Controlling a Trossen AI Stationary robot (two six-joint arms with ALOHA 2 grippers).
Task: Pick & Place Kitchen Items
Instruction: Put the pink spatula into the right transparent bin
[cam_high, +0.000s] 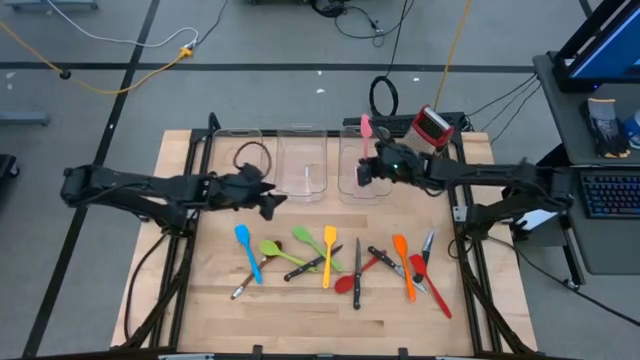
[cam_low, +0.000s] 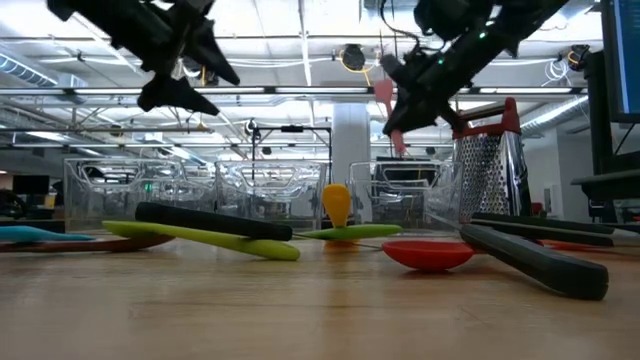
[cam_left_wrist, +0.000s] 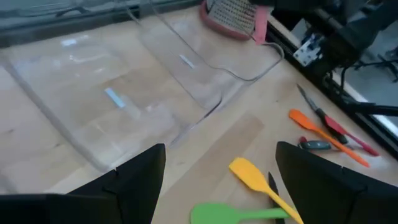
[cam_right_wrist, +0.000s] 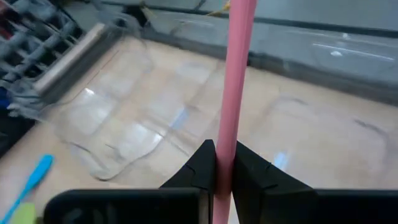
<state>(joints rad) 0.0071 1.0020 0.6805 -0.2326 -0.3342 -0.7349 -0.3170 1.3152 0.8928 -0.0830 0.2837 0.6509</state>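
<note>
My right gripper (cam_high: 366, 172) is shut on a pink spatula (cam_high: 365, 128) and holds it in the air over the right-hand clear bin (cam_high: 352, 185). It also shows in the low view (cam_low: 405, 105). My left gripper (cam_high: 272, 203) is open and empty, above the table near the middle bin (cam_high: 302, 165); its fingers (cam_left_wrist: 134, 177) frame the yellow spatula and a green spoon on the wood. The other utensils lie flat on the table's near half: a blue spatula (cam_high: 243, 250), green spoons (cam_high: 278, 250), a yellow spatula (cam_high: 329, 252), black-handled knives (cam_high: 357, 270), a red spoon (cam_high: 350, 283) and an orange spatula (cam_high: 403, 265). My right gripper pinches the pink spatula's handle (cam_right_wrist: 227, 134) between its two fingers (cam_right_wrist: 202, 168), which lie across the handle. The spatula is lifted clear of the table and the bin. Its head (cam_high: 365, 126) points toward the table's far edge, beyond the fingers.
Three clear bins stand in a row along the far side, the left one (cam_high: 240, 160) included. A red-and-steel box grater (cam_high: 432, 125) stands at the far right, close behind my right arm. Bare wood lies between the bins and the utensils.
</note>
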